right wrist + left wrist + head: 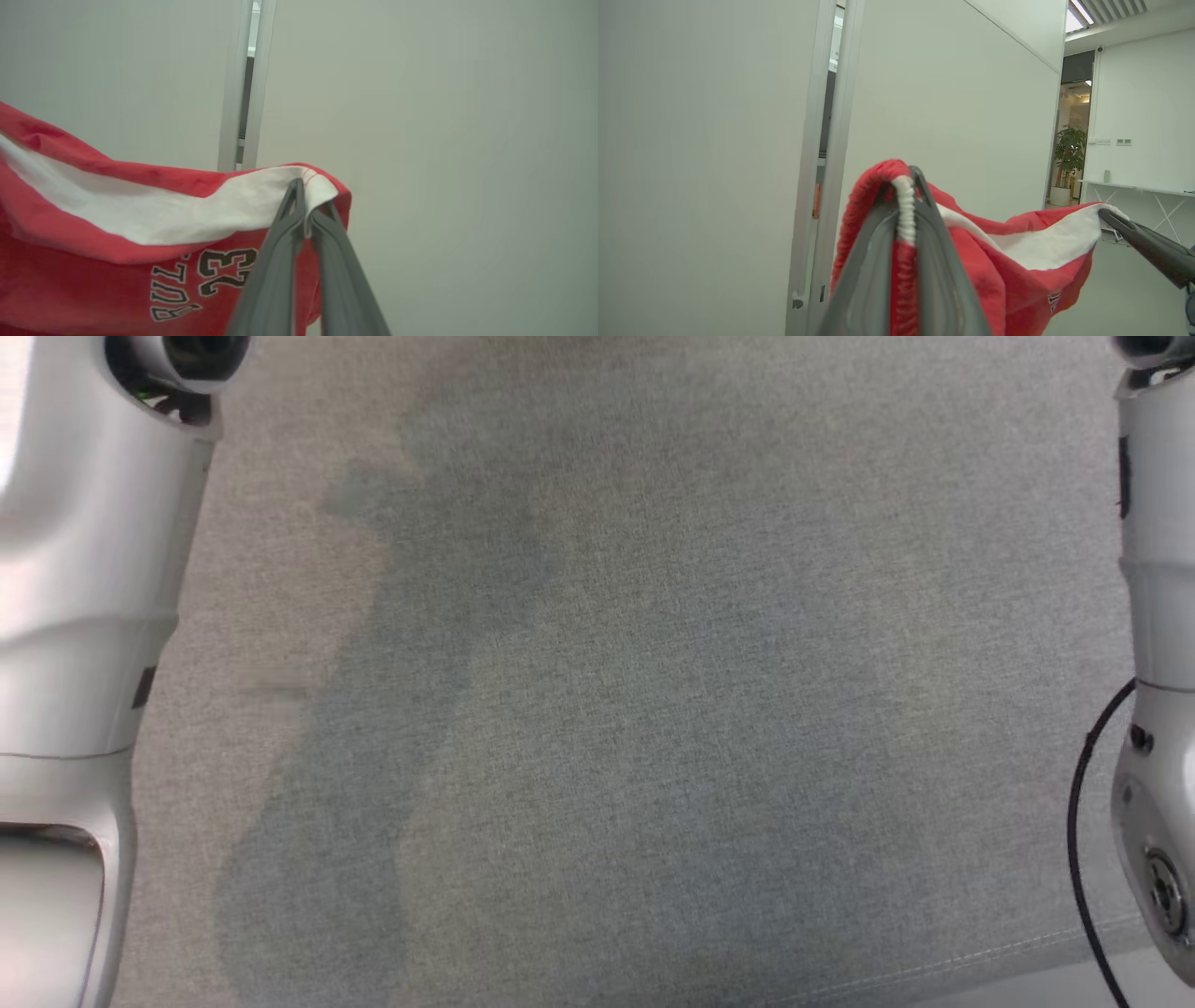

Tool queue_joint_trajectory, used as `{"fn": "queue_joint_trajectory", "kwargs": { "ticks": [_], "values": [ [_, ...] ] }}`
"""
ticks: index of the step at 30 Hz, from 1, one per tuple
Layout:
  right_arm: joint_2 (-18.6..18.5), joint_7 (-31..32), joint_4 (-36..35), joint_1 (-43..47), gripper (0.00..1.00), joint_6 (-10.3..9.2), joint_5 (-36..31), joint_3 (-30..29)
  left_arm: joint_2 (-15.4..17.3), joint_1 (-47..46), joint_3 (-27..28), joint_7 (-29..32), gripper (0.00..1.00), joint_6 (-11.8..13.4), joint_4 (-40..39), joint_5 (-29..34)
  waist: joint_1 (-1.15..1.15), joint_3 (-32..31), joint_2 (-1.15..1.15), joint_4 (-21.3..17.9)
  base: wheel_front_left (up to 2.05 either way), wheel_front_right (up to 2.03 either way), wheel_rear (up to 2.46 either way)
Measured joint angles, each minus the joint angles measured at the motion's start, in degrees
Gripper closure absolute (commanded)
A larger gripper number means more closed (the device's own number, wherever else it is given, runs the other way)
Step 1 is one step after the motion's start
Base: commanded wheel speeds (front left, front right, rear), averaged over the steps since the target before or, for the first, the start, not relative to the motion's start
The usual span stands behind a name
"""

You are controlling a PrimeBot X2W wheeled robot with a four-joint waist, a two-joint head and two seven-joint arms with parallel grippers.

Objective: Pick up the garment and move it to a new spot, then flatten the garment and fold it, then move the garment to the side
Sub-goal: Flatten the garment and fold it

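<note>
Carry step: left gripper [904,183] pinches the red-and-white garment's [1017,266] ribbed edge, right gripper [308,201] at its 3 o'clock pinches the white hem, cloth sagging between; next I lower and spread it on the grey surface [653,709], probably right below.

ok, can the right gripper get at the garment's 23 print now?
Probably not: the right gripper is shut on the garment's white band beside the 23 print, so it isn't free.
</note>
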Motion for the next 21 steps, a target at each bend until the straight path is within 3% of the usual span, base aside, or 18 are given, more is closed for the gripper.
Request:
{"fn": "queue_joint_trajectory", "kwargs": {
  "ticks": [4,9,16,21],
  "values": [
    [1.1,-3.6,6.2,4.3,1.0,0.0,-0.3,2.3,-0.5,4.0,-1.0,-2.0,1.0,-1.0,5.6,-0.2,0.01,4.2,0.0,-0.8,0.0,0.0,0.0],
    [0.7,-6.6,10.0,10.0,1.0,0.0,1.4,4.0,-1.1,11.2,-2.3,-2.6,1.0,-1.6,6.8,-0.3,0.01,7.4,0.0,-1.5,0.0,0.0,0.0],
    [-0.6,-8.7,10.0,18.7,1.0,0.0,3.9,3.4,-2.4,25.4,1.0,-2.8,1.0,-1.7,-2.4,1.7,0.01,6.4,0.0,-1.6,0.0,0.0,0.0],
    [-0.7,-9.0,5.9,27.2,1.0,0.0,4.8,3.6,-4.0,35.7,2.3,-2.8,1.0,-1.7,-8.9,3.3,0.0,3.0,0.0,-1.0,0.0,0.0,0.0]
  ]
}}
